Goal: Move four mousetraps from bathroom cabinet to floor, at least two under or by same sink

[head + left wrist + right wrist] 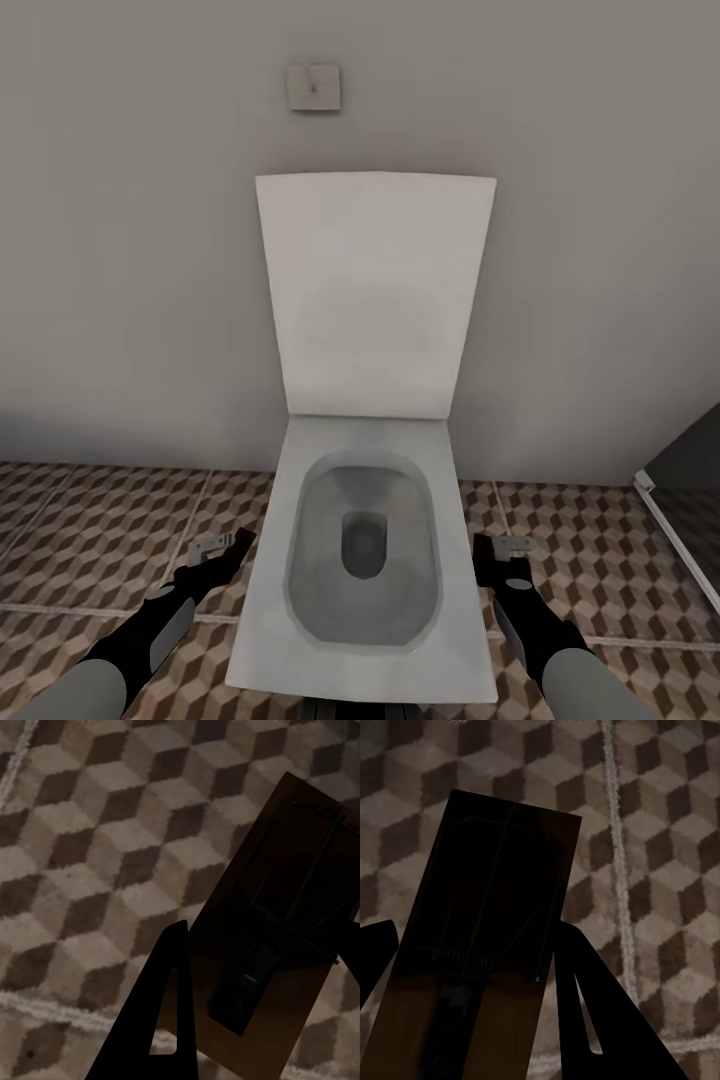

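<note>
Toilet (365, 560) stands centre, against the back wall (130, 250), on the bathroom floor (90, 540); lid (372, 310) raised upright, leaning on the wall behind the bowl. Wall plate (314, 88) sits on the wall above the lid. Glass panel edge (680, 540) stands at far right, meeting the floor.

Left gripper (222, 548) is left of the bowl, above the floor, with a mousetrap (281, 937) between its fingers. Right gripper (503, 555) is right of the bowl, with a second mousetrap (480, 945) between its fingers, above the tiles.
</note>
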Robot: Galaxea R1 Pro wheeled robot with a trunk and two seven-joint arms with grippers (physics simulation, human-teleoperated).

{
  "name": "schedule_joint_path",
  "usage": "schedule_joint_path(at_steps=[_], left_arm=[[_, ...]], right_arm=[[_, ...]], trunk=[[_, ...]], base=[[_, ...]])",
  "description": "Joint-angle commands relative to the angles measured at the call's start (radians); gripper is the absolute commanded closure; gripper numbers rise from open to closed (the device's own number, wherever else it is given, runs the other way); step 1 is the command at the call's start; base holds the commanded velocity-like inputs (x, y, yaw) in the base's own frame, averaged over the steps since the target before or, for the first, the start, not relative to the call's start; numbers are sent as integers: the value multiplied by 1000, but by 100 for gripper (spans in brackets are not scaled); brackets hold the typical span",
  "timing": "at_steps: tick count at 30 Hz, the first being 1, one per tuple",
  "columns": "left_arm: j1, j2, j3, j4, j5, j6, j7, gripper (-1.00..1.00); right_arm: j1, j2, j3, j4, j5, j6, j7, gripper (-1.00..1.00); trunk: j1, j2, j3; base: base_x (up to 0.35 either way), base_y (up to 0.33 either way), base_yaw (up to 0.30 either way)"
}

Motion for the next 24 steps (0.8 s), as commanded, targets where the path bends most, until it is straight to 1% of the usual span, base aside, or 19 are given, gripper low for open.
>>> schedule_joint_path(at_steps=[1,6,17,22,24], left_arm=[[0,1,-7,-1,10,2,3,100],[0,1,-6,-1,10,2,3,100],[0,2,-3,4,12,2,3,100],[0,2,-5,18,15,2,3,100],[0,2,-6,21,16,3,3,100]], right_arm=[[0,1,-5,-2,8,6,0,100],[0,0,-6,-2,8,6,0,100],[0,-7,-7,11,8,13,-33,100],[0,-19,-8,31,5,16,-36,100],[0,-33,-8,55,4,14,-36,100]], trunk=[[0,0,-1],[0,0,-1],[0,0,-1],[0,0,-1],[0,0,-1]], base=[[3,0,0],[1,0,0],[0,0,0],[0,0,0],[0,0,0]])
